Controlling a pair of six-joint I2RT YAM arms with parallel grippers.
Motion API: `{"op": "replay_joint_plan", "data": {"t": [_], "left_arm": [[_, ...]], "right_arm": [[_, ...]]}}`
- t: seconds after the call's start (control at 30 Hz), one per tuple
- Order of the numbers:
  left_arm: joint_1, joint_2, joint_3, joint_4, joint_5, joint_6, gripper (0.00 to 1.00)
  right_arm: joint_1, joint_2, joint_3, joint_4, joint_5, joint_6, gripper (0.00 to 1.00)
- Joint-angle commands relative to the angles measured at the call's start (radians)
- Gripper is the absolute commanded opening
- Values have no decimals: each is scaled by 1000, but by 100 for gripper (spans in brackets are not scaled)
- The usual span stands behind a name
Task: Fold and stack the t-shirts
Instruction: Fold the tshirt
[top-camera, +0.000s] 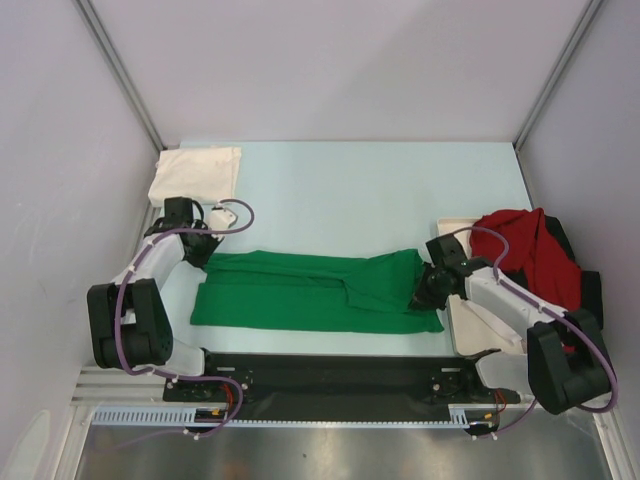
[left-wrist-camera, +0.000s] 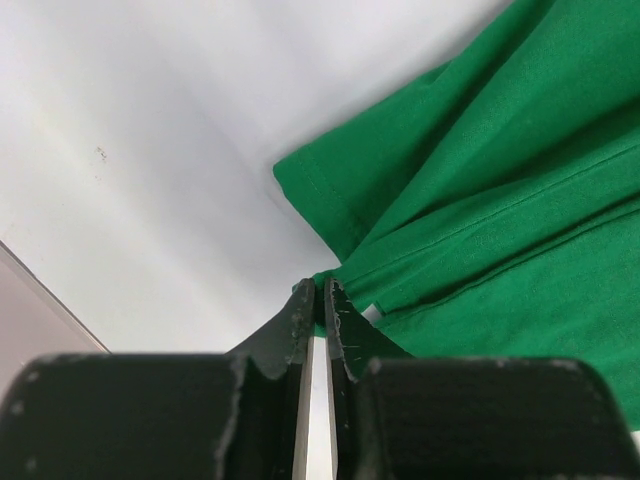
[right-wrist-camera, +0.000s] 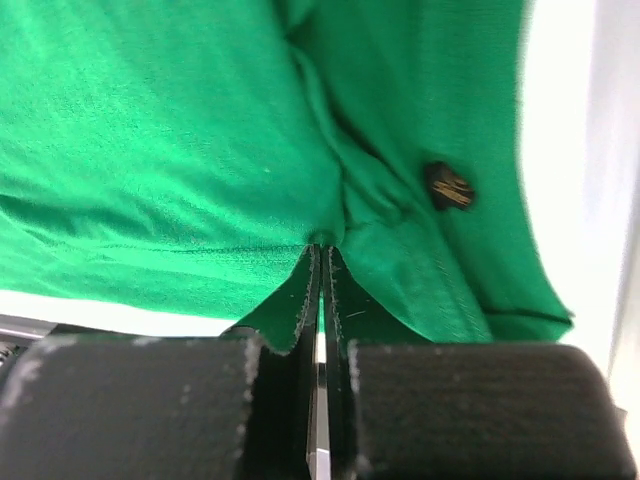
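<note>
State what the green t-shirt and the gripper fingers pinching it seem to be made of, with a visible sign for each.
The green t-shirt: soft matte knit, probably cotton; it creases, drapes and has a stitched hem. Fingers of the left gripper: hard matte black, perhaps plastic or coated metal; rigid straight edges with pale scuffs.

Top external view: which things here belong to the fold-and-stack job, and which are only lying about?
Belong to the job:
green t-shirt, pinched at its two ends by the left gripper and the right gripper
folded cream-white t-shirt
red t-shirt
dark t-shirt, partly under the red one

Only lying about:
white tray, beneath that red and dark heap
</note>
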Motion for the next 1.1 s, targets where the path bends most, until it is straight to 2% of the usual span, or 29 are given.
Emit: {"op": "replay_joint_plan", "data": {"t": [0.0,0.13,0.27,0.37,0.43,0.47,0.5,0.53,0.57,0.6,0.63,0.67,0.7,0.83,0.97,1.07], "left_arm": [[-3,-20,-2,3,16,33,11],[-5,-16,-4,0,27,43,11],[-14,-26,-20,-12,58,56,11],[-20,-35,-39,-43,96,82,17],[-20,-42,-39,-118,125,143,33],[-13,-49,-39,-145,151,167,47],[-5,-69,-36,-203,168,196,51],[7,-84,-21,-227,186,245,57],[24,-98,-5,-239,205,255,59],[58,-107,12,-238,238,255,69],[72,-118,51,-224,246,220,72],[78,-115,67,-201,240,180,74],[70,-108,82,-142,195,87,73],[37,9,141,-17,68,-94,66],[1,119,156,57,-19,-147,68],[-19,159,142,98,-71,-150,70]], "right_arm": [[-43,-70,-14,-69,18,-7,0],[-76,-155,-31,-140,21,-11,0],[-76,-166,-57,-147,1,-7,0],[-85,-150,-73,-121,-6,-13,0],[-103,-142,-75,-120,-3,-22,0],[-108,-146,-74,-118,-5,-25,0],[-109,-151,-71,-117,-5,-25,3],[-113,-154,-66,-117,-5,-27,7],[-113,-156,-58,-120,0,-28,20],[-113,-156,-46,-126,1,-33,25],[-114,-157,-25,-129,1,-37,29],[-114,-160,-9,-127,4,-41,34],[-113,-163,8,-133,17,-48,34],[-113,-144,139,-137,92,-89,37],[-117,-36,234,-78,126,-145,45],[-120,68,281,-42,141,-178,46]]}}
